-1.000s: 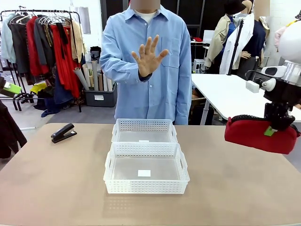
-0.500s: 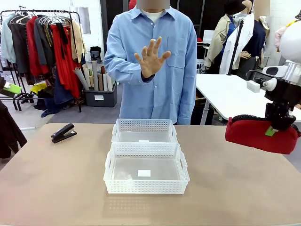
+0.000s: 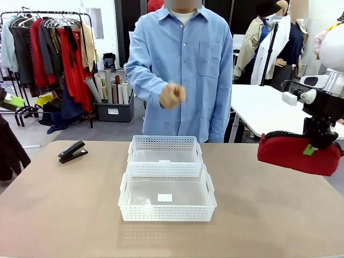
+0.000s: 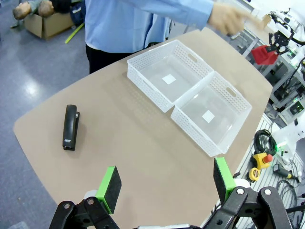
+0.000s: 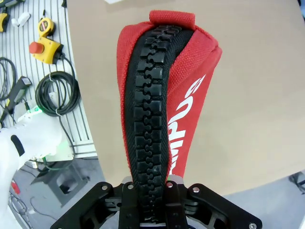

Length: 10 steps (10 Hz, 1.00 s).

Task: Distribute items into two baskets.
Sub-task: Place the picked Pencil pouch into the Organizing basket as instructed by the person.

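The right gripper (image 3: 317, 142) is pinched tight on the red fabric pouch (image 3: 293, 153), gripping it along the black zipper near one end, so the pouch juts out leftward from the claw at the right edge of the table (image 3: 64, 204), well to the right of both baskets. In the right wrist view the gripper (image 5: 152, 187) clamps the zipper ridge between its fingers, and the pouch (image 5: 183, 105) extends away over the table top, with white lettering on its side. The left gripper (image 4: 167, 181) has its green pads spread wide with nothing between them, above the table. The small black stapler (image 3: 72, 151) lies on the far left of the table, well apart from the baskets. The two white lattice baskets sit touching in the middle, the near basket (image 3: 161, 213) in front of the far basket (image 3: 164, 142), both holding nothing. Behind them a person in a blue shirt holds a loosely closed hand (image 3: 172, 95) at chest height.
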Motion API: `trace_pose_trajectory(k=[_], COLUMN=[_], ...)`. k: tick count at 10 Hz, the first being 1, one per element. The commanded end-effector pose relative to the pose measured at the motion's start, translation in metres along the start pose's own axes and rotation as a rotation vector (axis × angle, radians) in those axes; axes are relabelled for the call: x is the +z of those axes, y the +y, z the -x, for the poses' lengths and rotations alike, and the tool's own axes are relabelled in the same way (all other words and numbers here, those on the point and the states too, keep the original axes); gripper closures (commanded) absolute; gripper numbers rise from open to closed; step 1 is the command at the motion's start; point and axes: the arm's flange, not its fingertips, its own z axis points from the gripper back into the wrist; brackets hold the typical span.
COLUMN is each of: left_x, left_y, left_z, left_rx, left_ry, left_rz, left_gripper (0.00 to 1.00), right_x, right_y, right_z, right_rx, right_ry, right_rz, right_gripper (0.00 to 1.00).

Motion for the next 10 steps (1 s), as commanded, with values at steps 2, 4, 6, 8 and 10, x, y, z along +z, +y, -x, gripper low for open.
trace_pose_trajectory(k=[2, 4, 6, 8, 10], left_x=[-0.0002, -0.0002, -0.0002, -0.0002, -0.0002], left_y=[-0.0013, -0.0013, -0.0013, -0.0013, -0.0013], left_z=[-0.0011, -0.0011, -0.0011, -0.0011, -0.0011], left_rx=[0.003, 0.003, 0.003, 0.003, 0.003], left_ry=[-0.022, -0.022, -0.022, -0.022, -0.022], left_rz=[0.012, 0.012, 0.012, 0.012, 0.012], left_gripper=[0.00, 0.00, 0.00, 0.00, 0.00], right_x=[0.0004, 0.0004, 0.0004, 0.0004, 0.0000], right_y=[0.0043, 0.0043, 0.0043, 0.0043, 0.0000], right_z=[-0.0001, -0.0001, -0.0001, -0.0001, 0.0000], right_rx=[-0.028, -0.028, -0.028, -0.028, 0.000], right_ry=[-0.010, -0.010, -0.010, -0.010, 0.000], right_rz=[0.004, 0.004, 0.004, 0.004, 0.000], right_gripper=[1.00, 1.00, 1.00, 1.00, 1.00])
